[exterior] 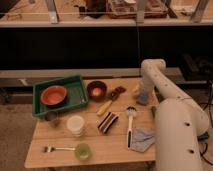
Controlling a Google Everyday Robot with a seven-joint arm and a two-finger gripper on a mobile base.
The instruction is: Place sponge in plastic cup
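The table [112,147] is carrying a green tray [76,92] at its far left, and the tray is holding an orange bowl [53,95]. Just right of the tray, a dark bowl [96,90] is sitting. In front of the tray, the plastic cup [82,151] is standing upright. Well right of the tray, the gripper [140,94] is hanging wide open, clasping nothing, with the sponge [144,98] lying directly under it, perhaps touching.
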